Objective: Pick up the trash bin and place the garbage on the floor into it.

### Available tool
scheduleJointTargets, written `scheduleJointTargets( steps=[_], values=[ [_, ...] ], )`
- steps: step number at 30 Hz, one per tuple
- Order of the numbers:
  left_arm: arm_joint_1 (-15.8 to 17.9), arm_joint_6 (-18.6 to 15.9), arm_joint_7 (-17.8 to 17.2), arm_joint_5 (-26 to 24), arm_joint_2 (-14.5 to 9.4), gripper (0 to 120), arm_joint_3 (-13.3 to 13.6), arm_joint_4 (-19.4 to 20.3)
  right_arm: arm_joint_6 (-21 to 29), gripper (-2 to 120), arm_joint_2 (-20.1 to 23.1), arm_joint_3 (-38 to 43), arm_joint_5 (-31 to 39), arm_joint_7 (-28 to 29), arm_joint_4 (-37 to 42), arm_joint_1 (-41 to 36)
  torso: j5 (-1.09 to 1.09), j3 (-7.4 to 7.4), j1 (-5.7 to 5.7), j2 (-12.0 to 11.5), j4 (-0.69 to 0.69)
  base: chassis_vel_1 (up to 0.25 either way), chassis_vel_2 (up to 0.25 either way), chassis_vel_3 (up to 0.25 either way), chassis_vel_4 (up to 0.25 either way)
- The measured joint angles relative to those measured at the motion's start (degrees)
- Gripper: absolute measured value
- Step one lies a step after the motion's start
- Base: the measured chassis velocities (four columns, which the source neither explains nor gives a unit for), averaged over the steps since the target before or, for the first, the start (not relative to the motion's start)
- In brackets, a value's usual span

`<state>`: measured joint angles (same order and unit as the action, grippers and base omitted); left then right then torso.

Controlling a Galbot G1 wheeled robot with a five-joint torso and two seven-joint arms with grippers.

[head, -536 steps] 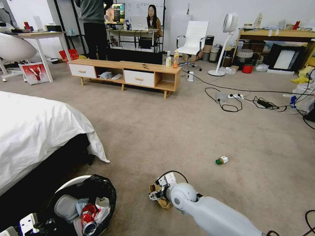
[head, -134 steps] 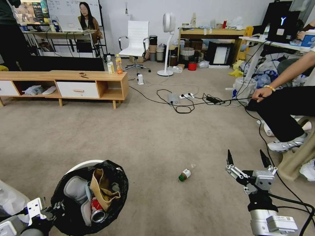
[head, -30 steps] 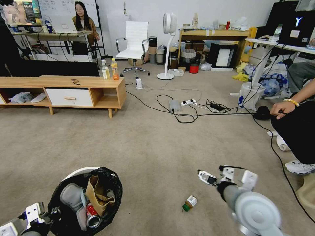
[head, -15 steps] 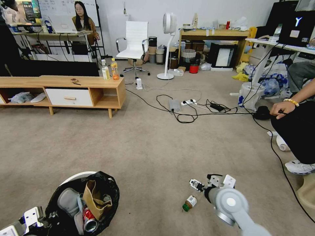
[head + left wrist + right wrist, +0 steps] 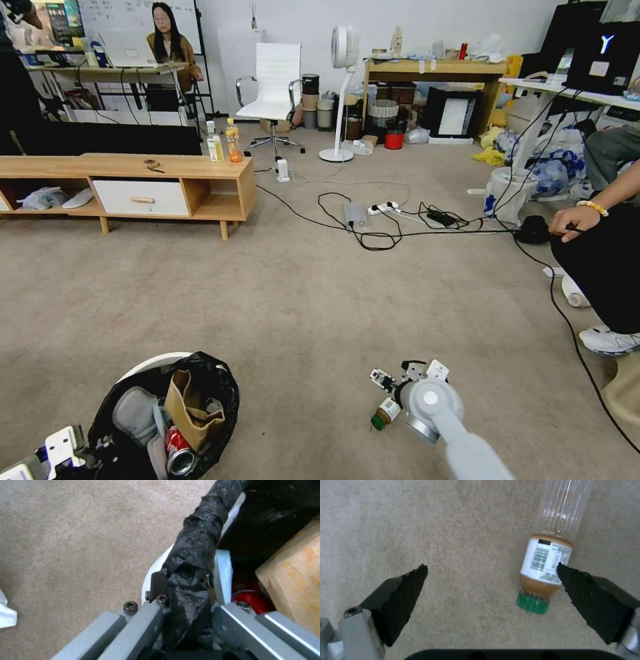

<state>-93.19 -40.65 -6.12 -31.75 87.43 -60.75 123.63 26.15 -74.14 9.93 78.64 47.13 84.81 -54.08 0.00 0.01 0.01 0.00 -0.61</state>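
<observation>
The trash bin [image 5: 167, 413], white with a black liner, hangs low at my left over the floor [image 5: 320, 300]. It holds torn brown cardboard [image 5: 190, 407] and a red can [image 5: 177, 447]. My left gripper [image 5: 83, 448] is shut on its rim; in the left wrist view the left gripper [image 5: 188, 582] pinches the bag-wrapped rim of the trash bin [image 5: 196, 542], with cardboard [image 5: 293, 575] behind. A small green-capped bottle [image 5: 385, 412] lies on the carpet. My right gripper [image 5: 399, 388] hovers just above it, open. In the right wrist view the bottle [image 5: 546, 562] lies between the spread fingers [image 5: 403, 600], close to one of them.
A low wooden cabinet [image 5: 133, 180] with two drink bottles [image 5: 223, 141] stands at the far left. Cables and a power strip [image 5: 387, 213] cross the carpet ahead. A seated person's leg [image 5: 600, 267] and shoe are at the right. A white bag with blue print [image 5: 503, 193] sits beyond.
Over the last second my right arm has come down and leftward until its open gripper is over the bottle. Earlier, the cardboard went into the bin and the camera turned right.
</observation>
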Motion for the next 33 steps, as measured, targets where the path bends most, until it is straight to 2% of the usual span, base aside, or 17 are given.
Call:
scheduleJointTargets(
  steps=[33],
  values=[
    [0.1,0.5,0.4,-0.3,-0.7,1,0.3,-1.2,-1.6,97,-1.9,1.6,-7.3,-8.3,-16.3,3.5,0.00,0.00,0.00,0.0,-0.02,0.000,0.000,0.000,0.000]
  ],
)
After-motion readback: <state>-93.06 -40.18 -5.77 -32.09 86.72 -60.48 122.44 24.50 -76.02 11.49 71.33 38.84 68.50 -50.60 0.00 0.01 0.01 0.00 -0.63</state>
